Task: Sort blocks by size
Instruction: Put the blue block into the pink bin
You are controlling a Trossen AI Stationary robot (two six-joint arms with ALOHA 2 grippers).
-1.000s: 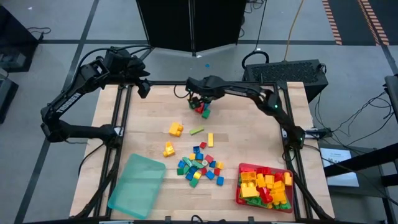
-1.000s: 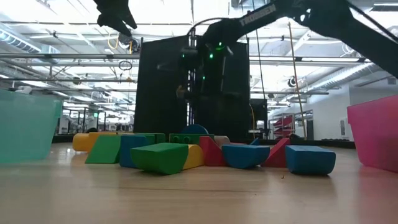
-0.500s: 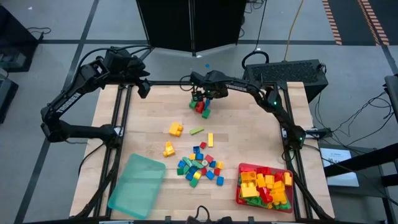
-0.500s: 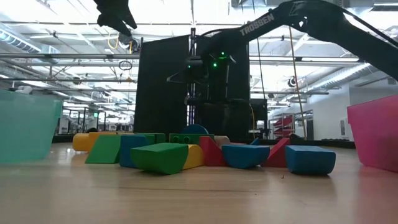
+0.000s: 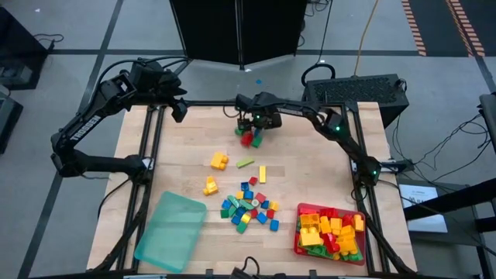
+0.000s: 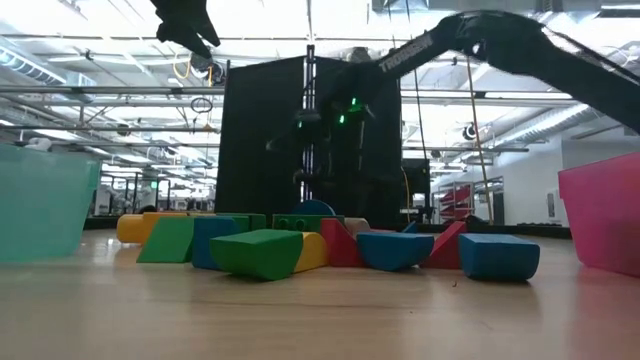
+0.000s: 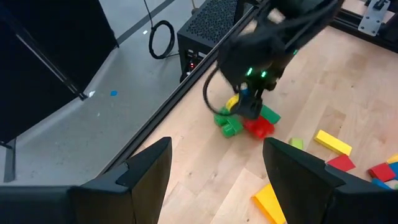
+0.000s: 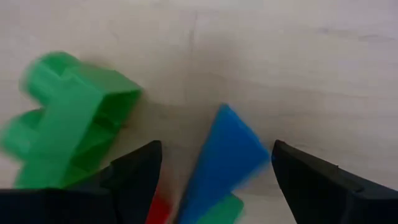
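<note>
Right gripper (image 5: 250, 126) poised over the far cluster of blocks (image 5: 250, 136), jaws apart around a blue piece.

In the right wrist view a blue block (image 8: 222, 157) sits between the spread jaws, its long axis slanting across the gap (not square to it), with a green block (image 8: 68, 121) just beside one jaw. Right arm is much the nearer; left gripper (image 5: 177, 107) waits at the worktop's (image 5: 310, 163) far left corner, jaws apart, empty. Whether the jaws touch the blue block cannot be told. The red block beside it is plain in the high view.
</note>
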